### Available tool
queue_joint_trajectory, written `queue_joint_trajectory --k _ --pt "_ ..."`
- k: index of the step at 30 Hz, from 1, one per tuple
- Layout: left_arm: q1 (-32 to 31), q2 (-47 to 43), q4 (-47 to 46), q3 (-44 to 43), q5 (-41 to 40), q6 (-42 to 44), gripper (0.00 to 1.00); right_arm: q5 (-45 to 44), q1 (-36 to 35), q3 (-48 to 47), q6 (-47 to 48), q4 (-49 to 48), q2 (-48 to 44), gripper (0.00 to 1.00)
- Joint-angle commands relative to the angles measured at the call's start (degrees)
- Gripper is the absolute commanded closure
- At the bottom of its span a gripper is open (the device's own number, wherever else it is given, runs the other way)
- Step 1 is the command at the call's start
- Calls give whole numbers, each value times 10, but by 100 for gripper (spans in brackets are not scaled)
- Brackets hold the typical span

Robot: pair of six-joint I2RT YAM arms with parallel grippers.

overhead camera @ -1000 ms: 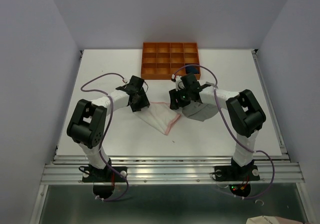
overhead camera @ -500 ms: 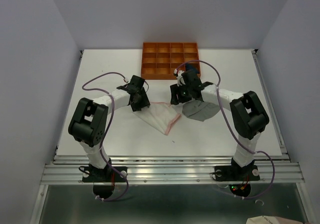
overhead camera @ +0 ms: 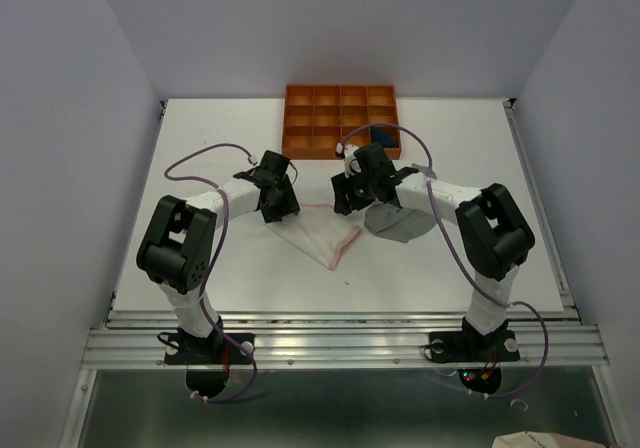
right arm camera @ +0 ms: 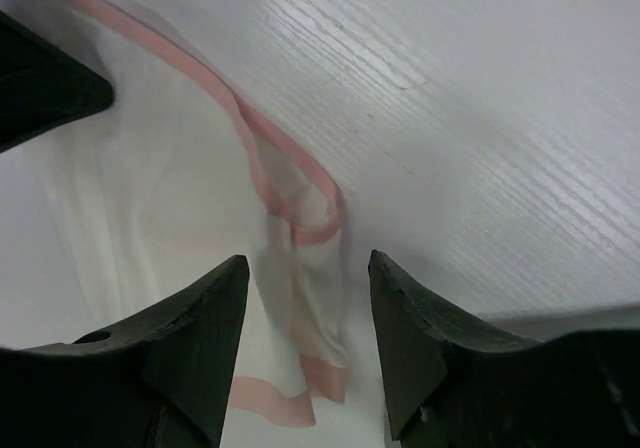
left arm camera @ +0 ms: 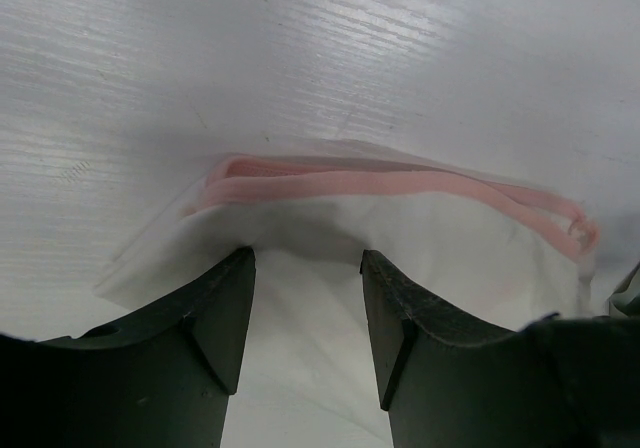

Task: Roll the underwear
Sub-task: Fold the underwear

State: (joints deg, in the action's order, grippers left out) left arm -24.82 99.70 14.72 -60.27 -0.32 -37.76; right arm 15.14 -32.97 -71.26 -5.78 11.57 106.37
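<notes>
Far back, the orange tray holds navy underwear. Left gripper and right gripper — both half open, empty — hover over the pink underwear.

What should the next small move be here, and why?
Probably lower both grippers and pinch the pink waistband. The left gripper and right gripper stand open over opposite ends of the pale pink underwear, which lies flat and unrolled, with nothing held.

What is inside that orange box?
A navy blue cloth lies in the orange box's near right compartment. Other compartments look bare, though the right arm covers part of the near row.
</notes>
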Motion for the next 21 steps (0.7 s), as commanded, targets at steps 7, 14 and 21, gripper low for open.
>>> queue_joint_trajectory --k 7,14,21 --pt "-2 2 -5 -25 -14 18 43 -53 -22 -12 11 44 56 53" --pt "-3 1 -7 -25 -14 21 43 -81 -42 1 3 64 57 55" --pt "-3 -2 -11 -21 -14 23 44 -202 -42 -27 -44 57 24 58"
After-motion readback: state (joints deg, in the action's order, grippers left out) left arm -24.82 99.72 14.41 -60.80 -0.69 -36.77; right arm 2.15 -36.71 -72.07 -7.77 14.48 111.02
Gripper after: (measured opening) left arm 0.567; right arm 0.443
